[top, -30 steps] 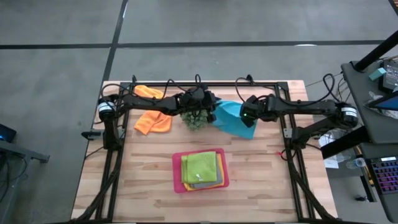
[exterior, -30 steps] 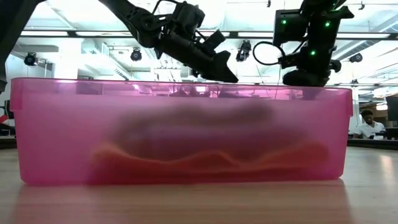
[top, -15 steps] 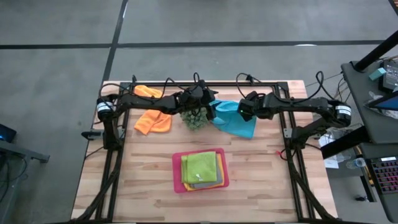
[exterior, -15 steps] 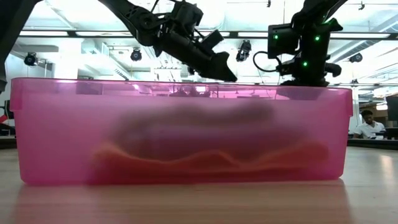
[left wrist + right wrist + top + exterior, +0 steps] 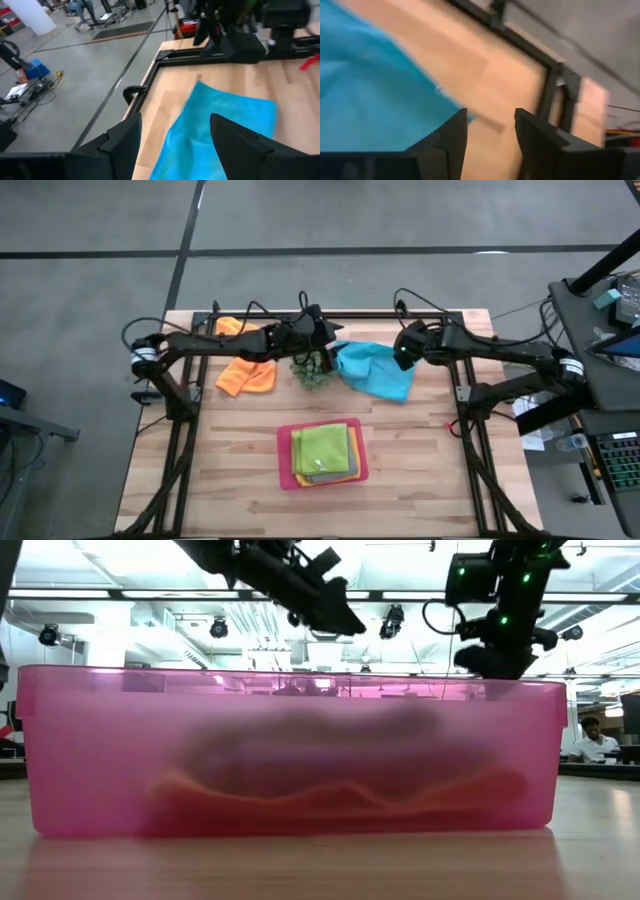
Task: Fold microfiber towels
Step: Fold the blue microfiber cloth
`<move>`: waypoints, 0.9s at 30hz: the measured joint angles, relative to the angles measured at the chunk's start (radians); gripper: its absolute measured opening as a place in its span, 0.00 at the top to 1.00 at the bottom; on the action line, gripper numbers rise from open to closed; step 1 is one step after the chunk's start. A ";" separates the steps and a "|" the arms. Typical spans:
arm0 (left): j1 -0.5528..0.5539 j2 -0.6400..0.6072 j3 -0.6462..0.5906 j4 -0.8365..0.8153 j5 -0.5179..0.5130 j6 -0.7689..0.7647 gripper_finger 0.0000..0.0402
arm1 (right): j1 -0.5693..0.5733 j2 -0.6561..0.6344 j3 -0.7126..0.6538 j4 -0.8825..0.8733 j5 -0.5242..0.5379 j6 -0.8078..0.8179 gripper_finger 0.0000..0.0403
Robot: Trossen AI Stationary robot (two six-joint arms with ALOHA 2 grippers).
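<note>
Light blue towel point(image 5: 374, 369) lies flat between the empty, parted left gripper point(image 5: 326, 348) and right gripper point(image 5: 402, 356)

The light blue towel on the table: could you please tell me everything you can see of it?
The light blue towel is a soft, fuzzy cloth lying loosely folded on the wooden table, near its far edge, beside the small spiky plant. Both grippers, left and right, hang open by its edges, neither holding it.
</note>
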 joint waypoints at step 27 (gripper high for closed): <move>-0.244 -0.217 -0.095 -0.160 0.003 0.015 0.45 | 0.268 0.110 -0.359 0.477 -0.509 0.101 0.98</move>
